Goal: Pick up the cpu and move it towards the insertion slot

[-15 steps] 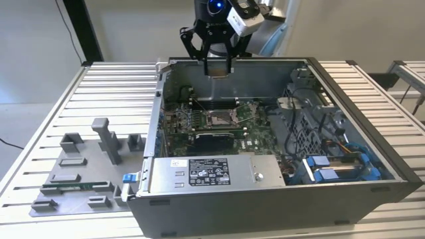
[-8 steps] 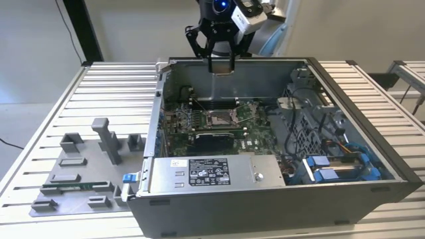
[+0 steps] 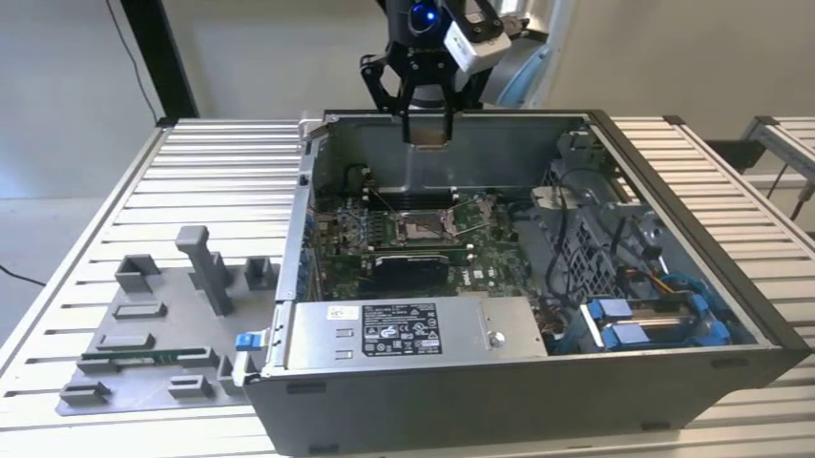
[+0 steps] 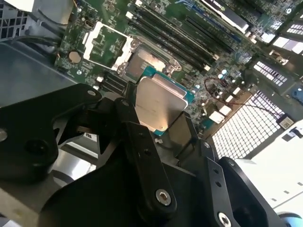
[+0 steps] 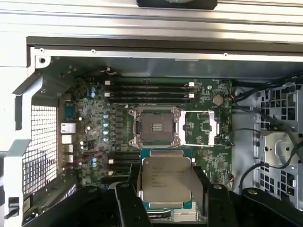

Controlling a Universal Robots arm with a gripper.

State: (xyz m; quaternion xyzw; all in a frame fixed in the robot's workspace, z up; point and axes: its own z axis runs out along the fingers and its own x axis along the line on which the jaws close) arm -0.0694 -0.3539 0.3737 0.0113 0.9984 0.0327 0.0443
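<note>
A: Black end effector (image 5: 165,203) fingers (image 4: 142,156) are clamped on the cpu (image 5: 164,178), one on each edge, silver lid facing the first wrist camera.

B: Where's it sitting?

A: Up in the air over the open computer case (image 3: 713,315), near the case's back wall in the exterior view (image 3: 426,133). Not touching the board.

B: Socket?

A: Insertion slot (image 5: 156,126) lies open just past the cpu in the first wrist view, frame flipped aside, pin grid bare. Green motherboard (image 5: 94,142) around it, memory slots (image 5: 149,90) beyond. Case stands on the slatted bench (image 3: 204,172), grey fixture plate (image 3: 153,343) at the exterior view's left.
</note>
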